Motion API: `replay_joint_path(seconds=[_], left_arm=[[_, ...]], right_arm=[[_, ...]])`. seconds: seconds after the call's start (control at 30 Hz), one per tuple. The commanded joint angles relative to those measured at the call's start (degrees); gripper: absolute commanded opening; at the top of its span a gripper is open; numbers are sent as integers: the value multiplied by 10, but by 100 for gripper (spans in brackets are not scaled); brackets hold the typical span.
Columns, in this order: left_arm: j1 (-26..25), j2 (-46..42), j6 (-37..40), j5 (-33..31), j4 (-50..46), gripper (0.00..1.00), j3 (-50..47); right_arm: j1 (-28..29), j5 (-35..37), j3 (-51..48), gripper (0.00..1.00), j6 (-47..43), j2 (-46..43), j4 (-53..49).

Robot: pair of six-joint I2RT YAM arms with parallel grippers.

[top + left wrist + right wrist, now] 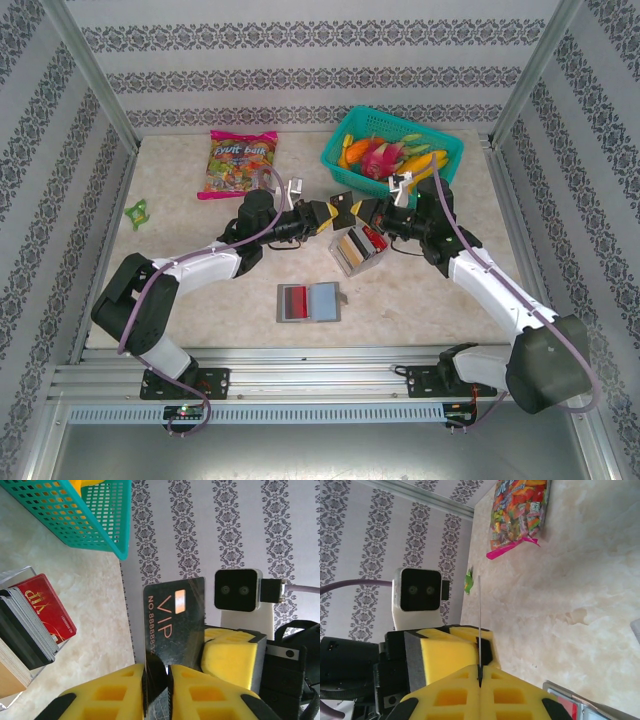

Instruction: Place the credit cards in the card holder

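Observation:
A black VIP credit card (pixel 175 625) hangs in mid-air between both grippers above the table's middle. My right gripper (pixel 480 677) is shut on it, and the card (pixel 479 610) shows edge-on there. My left gripper (pixel 157 685) has its jaws round the card's lower end, a narrow way apart, with a sliver of light beside the card. In the top view the left gripper (pixel 330 212) and right gripper (pixel 365 212) meet tip to tip. The other credit cards (pixel 355 248) stand stacked in a clear stand, a red one (pixel 47 610) at the back. The card holder (pixel 308 302) lies open nearer the arms.
A teal basket (pixel 392 142) of toy fruit stands at the back right, its corner (pixel 75 510) close to the left wrist. A candy bag (pixel 242 162) lies at the back left. A small green object (pixel 137 211) sits by the left wall.

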Motion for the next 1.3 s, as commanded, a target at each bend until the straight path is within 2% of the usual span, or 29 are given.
replay_joint_path(seconds=[0.0,0.1,0.17,0.23,0.33,0.43,0.47,0.63,0.73,0.83,0.93,1.03,1.27], left_arm=[[6,-9,3,7,27,14,7],[9,-20,7,1,12,0,-2],[11,-37,20,2,-16,0,-15],[15,-67,41,-3,-67,0,-35],[16,-122,105,-30,-206,0,-62],[16,-177,176,-81,-372,0,-84],[16,-191,185,-86,-397,0,-97],[14,-245,178,-83,-391,0,-201],[7,-257,163,-77,-363,0,-238],[0,-260,166,-76,-358,0,-244],[-7,-262,171,-83,-365,0,-243],[-10,-261,170,-81,-359,0,-244],[-29,-226,179,-64,-318,0,-237]], right_arm=[[-7,-17,-9,0,4,6,13],[-8,-14,-10,0,-10,9,-11],[-7,-13,-15,2,-20,6,-23],[-5,-11,-22,9,-34,3,-41],[19,36,-23,24,-87,-4,-117],[74,107,-24,28,-124,-3,-177],[94,120,-30,29,-125,1,-176],[194,163,-66,31,-87,49,-125],[232,194,-61,35,-84,89,-133],[249,198,-60,35,-85,116,-127],[257,176,-55,24,-82,143,-118],[257,188,-38,16,-91,170,-161],[257,231,-42,16,-101,175,-196]])
